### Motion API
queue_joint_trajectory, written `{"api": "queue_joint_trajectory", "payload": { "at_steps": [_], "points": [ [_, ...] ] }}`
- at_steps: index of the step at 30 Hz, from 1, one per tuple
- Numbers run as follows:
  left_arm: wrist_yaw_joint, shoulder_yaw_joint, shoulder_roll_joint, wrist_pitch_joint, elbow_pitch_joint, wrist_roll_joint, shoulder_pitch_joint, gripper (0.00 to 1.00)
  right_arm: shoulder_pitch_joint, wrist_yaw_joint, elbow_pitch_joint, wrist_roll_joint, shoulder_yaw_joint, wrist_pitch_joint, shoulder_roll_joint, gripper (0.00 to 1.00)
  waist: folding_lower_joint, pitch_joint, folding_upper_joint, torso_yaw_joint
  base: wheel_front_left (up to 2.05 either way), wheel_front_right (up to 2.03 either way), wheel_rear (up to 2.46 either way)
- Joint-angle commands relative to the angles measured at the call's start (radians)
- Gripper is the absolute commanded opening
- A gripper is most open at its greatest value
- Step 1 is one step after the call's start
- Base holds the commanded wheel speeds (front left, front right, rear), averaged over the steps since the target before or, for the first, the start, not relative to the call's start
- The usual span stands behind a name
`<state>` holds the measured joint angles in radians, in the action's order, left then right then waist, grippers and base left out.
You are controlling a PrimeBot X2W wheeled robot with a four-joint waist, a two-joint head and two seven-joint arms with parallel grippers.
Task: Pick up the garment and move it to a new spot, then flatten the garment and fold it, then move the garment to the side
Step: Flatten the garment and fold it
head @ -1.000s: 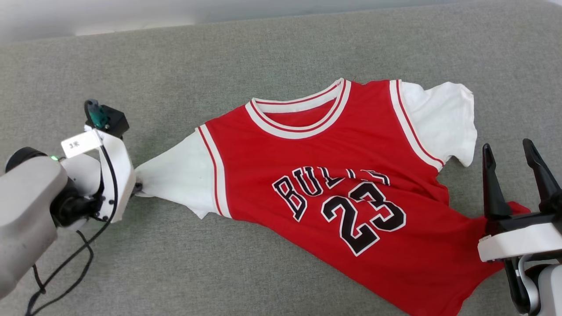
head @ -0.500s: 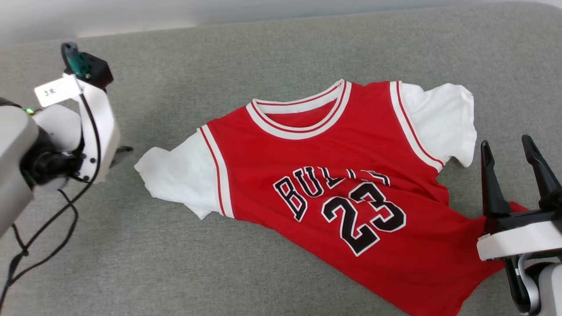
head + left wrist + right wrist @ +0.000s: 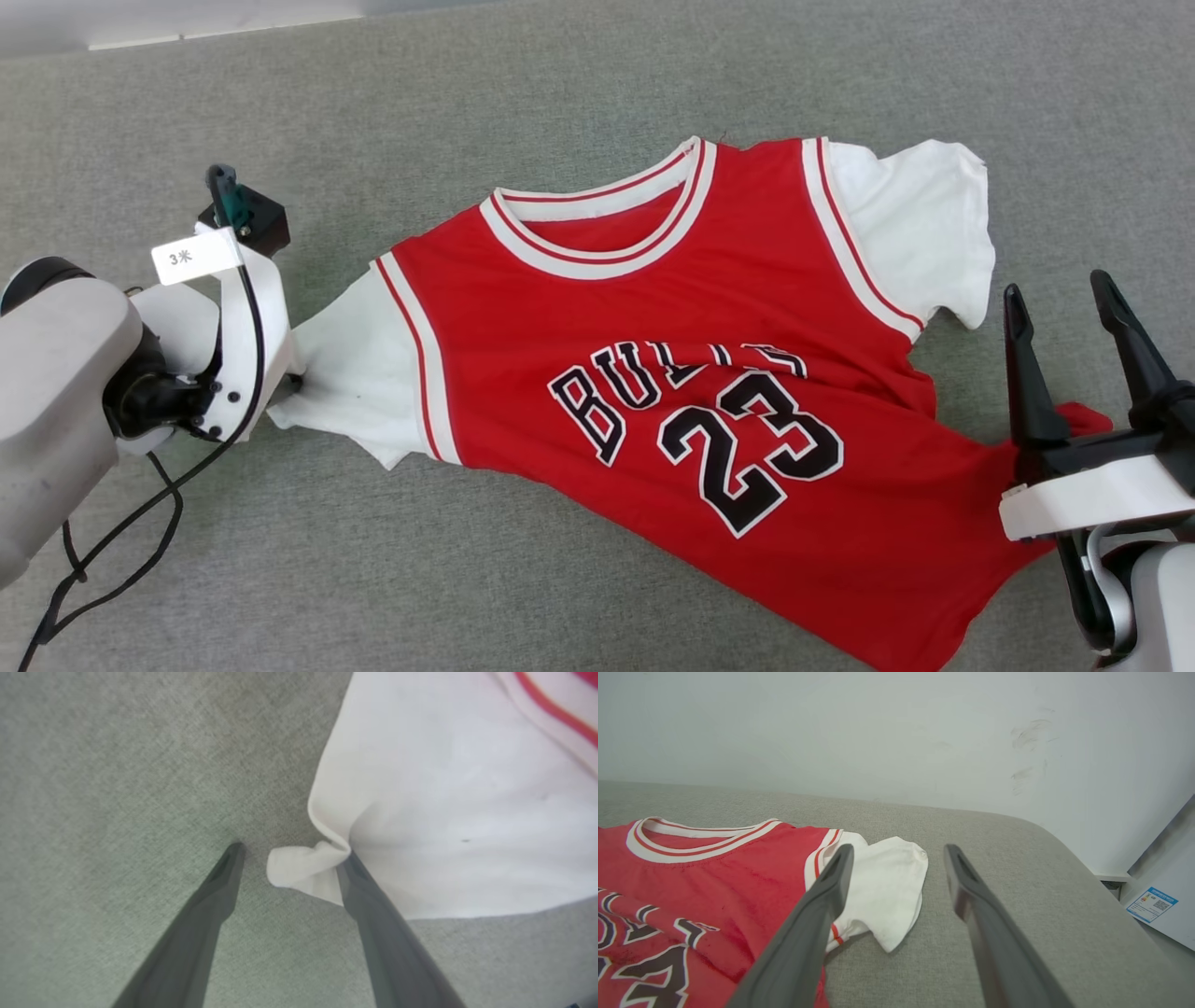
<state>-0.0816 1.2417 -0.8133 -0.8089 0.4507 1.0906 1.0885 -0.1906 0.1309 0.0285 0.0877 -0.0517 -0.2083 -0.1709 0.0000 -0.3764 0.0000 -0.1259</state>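
left tool point(image 3: 292, 854) let go of the white sleeve point(image 3: 444, 788) of the garment point(image 3: 653, 373), and now straddles its curled tip, jaws apart; right tool point(image 3: 1057, 287) idle, released. flattening looks unfinished.

a second ago my left gripper point(image 3: 290, 853) was pinched on the tip of the shirt's point(image 3: 709, 373) white sleeve point(image 3: 350, 373), drawing it out to a taut point. then i let go and lifted clear of the sleeve, which slumped into a rounded flap. now i'm back down at the sleeve's outer edge, jaws wide, one finger point(image 3: 373, 914) touching the cloth, a small curled corner lying between the two. my head camera has shifted too: the shirt shows slightly further up and left.
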Motion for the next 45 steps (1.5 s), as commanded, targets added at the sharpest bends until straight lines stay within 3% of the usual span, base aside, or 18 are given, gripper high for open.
{"api": "queue_joint_trajectory", "payload": {
  "at_steps": [1,2,8,13,17,22,23,29,32,37,45],
  "points": [
    [-0.009,0.032,0.015,-0.016,0.022,-0.014,-0.071,0.31,-0.010,0.000,0.004,0.000,-0.001,-0.005,-0.004,1.00,0.0000,-0.001,0.0000,-0.002,0.00,0.00,0.00],
    [-0.013,0.034,0.019,-0.015,0.025,-0.012,-0.077,0.00,-0.010,0.000,0.006,0.001,-0.003,-0.005,-0.008,1.00,0.0000,0.002,0.0000,0.000,0.00,0.00,0.00],
    [-0.031,0.004,0.017,0.055,0.008,-0.008,-0.045,0.00,-0.034,0.000,0.002,-0.004,-0.018,0.011,-0.053,1.00,0.0000,0.048,0.0000,0.027,0.00,0.00,0.00],
    [-0.038,-0.021,0.001,0.127,-0.059,-0.021,-0.011,0.00,-0.101,0.000,-0.026,0.003,0.009,0.107,-0.175,1.00,0.0000,0.084,0.0000,0.061,0.00,0.00,0.00],
    [-0.035,-0.033,-0.020,0.164,-0.129,-0.046,0.009,0.00,-0.194,0.000,-0.046,0.065,0.083,0.288,-0.319,1.00,0.0000,0.088,0.0000,0.085,0.00,0.00,0.00],
    [-0.013,-0.038,-0.031,0.189,-0.226,-0.078,0.025,0.00,-0.324,0.000,0.001,0.237,0.189,0.582,-0.473,1.00,0.0000,0.063,0.0000,0.117,0.00,0.00,0.00],
    [-0.013,-0.038,-0.031,0.189,-0.226,-0.078,0.025,0.00,-0.324,0.000,0.001,0.237,0.189,0.582,-0.473,1.00,0.0000,0.063,0.0000,0.117,0.00,0.00,0.00],
    [0.013,-0.047,-0.026,0.202,-0.302,-0.110,0.053,0.00,-0.483,0.000,0.081,0.471,0.334,0.934,-0.631,1.00,0.0000,-0.001,0.0000,0.156,0.00,0.00,0.00],
    [0.019,-0.053,-0.022,0.209,-0.327,-0.125,0.072,0.00,-0.554,0.000,0.135,0.569,0.360,1.081,-0.654,1.00,0.0000,-0.038,0.0000,0.177,0.00,0.00,0.00],
    [0.025,-0.070,-0.022,0.225,-0.357,-0.147,0.107,0.00,-0.654,0.000,0.204,0.618,0.376,1.211,-0.651,1.00,0.0000,-0.106,0.0000,0.205,0.00,0.00,0.00],
    [0.031,-0.087,-0.020,0.248,-0.377,-0.165,0.139,0.00,-0.709,0.000,0.320,0.591,0.372,1.229,-0.596,1.00,0.0000,-0.192,0.0000,0.238,0.00,0.00,0.00]
  ]
}}
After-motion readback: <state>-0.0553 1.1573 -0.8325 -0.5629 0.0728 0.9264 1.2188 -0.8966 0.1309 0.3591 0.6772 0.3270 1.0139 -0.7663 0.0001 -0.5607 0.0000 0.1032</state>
